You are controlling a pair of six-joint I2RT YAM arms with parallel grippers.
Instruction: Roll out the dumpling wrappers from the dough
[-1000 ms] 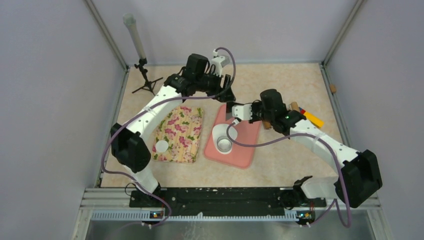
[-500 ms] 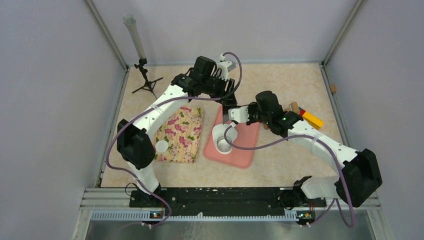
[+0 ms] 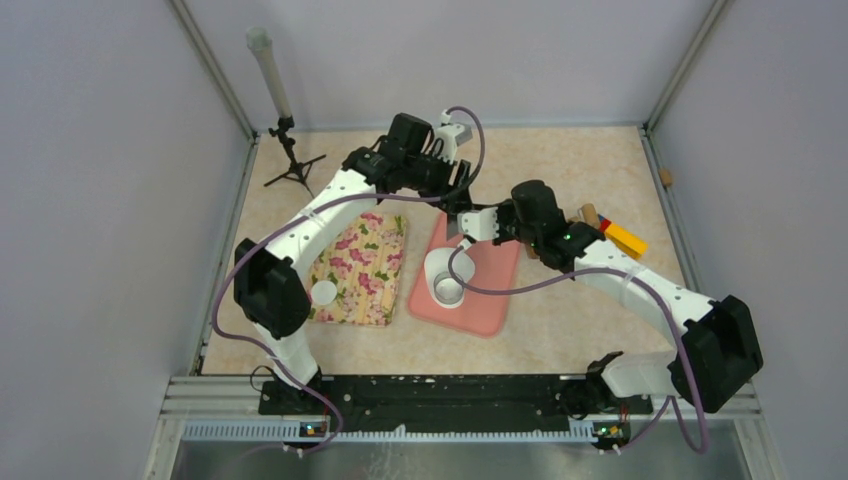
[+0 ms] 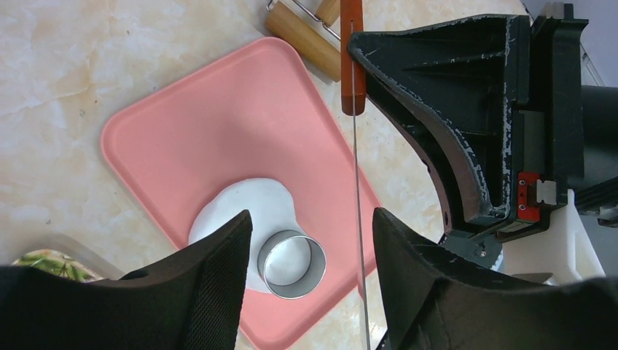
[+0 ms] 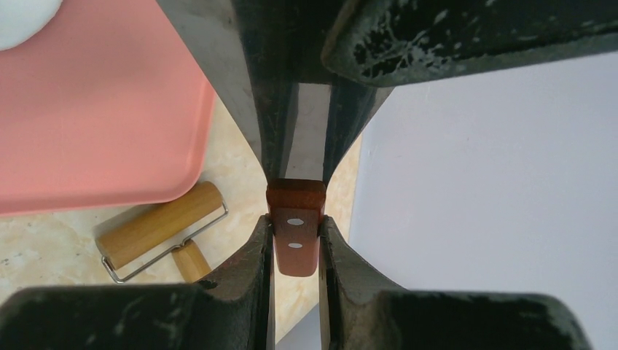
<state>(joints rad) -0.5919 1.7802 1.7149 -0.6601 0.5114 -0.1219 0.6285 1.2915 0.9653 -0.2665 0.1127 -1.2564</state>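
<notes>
Now, the dough (image 4: 244,208) lies as a flat white sheet on the near-left part of the pink board (image 4: 218,109). The board itself is about in the middle of the surface (image 3: 560,160). A metal ring cutter (image 4: 292,254) stands upright on the near edge of the dough, partly over the bare board, and white dough shows inside the ring. 1 dumpling wrapper (image 3: 324,292), a small white disc, rests on the near-left corner of the floral cloth (image 3: 365,265). This cloth lies just beside the board, toward the left edge of the surface.

The right fingers (image 5: 251,270) are clenched on the red-brown wooden handle of a scraper (image 5: 295,240), and 2 rivets show on this handle. They hold it above the far edge of the board.

The left fingers (image 4: 211,292) are released and spread wide, above the far edge of the board. The thin metal blade of the scraper passes through the gap between these 2 fingers, closer to 1 of them. I cannot tell if it touches that finger.

A wooden rolling pin (image 5: 160,227) lies on the surface just past the far-right corner of the board, with a yellow block (image 3: 627,238) near it toward the right edge. A black tripod stand (image 3: 290,165) is in the far-left corner.
</notes>
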